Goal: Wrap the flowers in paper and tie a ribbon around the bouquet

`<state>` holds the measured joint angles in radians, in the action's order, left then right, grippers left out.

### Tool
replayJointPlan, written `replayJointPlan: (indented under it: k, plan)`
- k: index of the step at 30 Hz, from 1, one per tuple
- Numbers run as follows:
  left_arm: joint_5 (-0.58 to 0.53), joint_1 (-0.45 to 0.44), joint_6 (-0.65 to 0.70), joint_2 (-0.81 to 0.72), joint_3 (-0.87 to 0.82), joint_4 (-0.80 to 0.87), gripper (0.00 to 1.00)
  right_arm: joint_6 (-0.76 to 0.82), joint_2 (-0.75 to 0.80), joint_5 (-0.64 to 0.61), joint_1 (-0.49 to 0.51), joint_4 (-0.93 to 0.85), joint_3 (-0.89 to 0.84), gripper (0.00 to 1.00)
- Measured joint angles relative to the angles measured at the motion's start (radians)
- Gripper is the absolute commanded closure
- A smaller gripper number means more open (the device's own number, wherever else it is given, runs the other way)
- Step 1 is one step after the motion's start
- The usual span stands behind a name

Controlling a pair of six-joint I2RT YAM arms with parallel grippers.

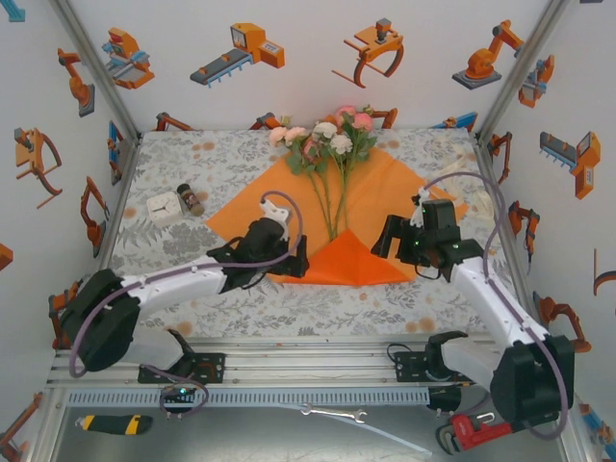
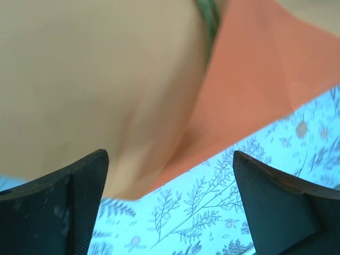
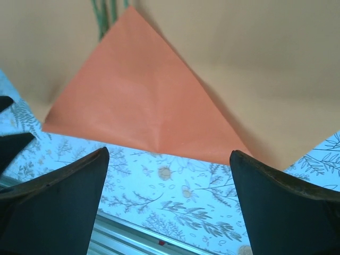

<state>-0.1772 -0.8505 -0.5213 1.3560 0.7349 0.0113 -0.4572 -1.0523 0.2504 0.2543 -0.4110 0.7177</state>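
The orange paper (image 1: 385,192) lies spread as a diamond on the tablecloth. The flowers (image 1: 327,140) rest on it, heads at the far side and stems (image 1: 332,207) running toward me. The paper's near corner is folded up over the stem ends as a triangular flap (image 1: 345,262) (image 3: 143,101) (image 2: 255,69). My left gripper (image 1: 298,258) (image 2: 169,159) hovers open at the flap's left edge with nothing between its fingers. At the flap's right edge my right gripper (image 1: 385,239) (image 3: 168,154) is open and empty. A small cream-white bundle (image 1: 164,207), possibly the ribbon, lies at the left.
A small dark cylinder (image 1: 191,199) stands beside the white bundle. Aluminium posts and sticker-covered walls enclose the table on three sides. On the near shelf below the rail lie a wrench (image 1: 332,414), a red pipe wrench (image 1: 472,430) and a yellow-black knife (image 1: 114,423).
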Motion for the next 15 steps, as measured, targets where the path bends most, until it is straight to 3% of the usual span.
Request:
replayJointPlan:
  k: [3, 7, 11, 15]
  plan:
    - [-0.073, 0.127, -0.114, -0.052, 0.010, 0.106, 0.23, -0.028, 0.005, -0.048, 0.161, 0.006, 0.028, 0.20]
    - [-0.120, 0.320, -0.241, -0.095, -0.020, 0.178, 0.23, -0.052, -0.104, -0.111, 0.339, 0.044, 0.091, 0.24]
    - [-0.139, 0.424, -0.309, -0.088, -0.058, 0.203, 0.23, -0.043, -0.262, -0.195, 0.437, 0.076, 0.159, 0.30]
    - [-0.146, 0.482, -0.328, -0.018, -0.061, 0.192, 0.22, 0.002, -0.410, -0.290, 0.466, 0.107, 0.201, 0.30]
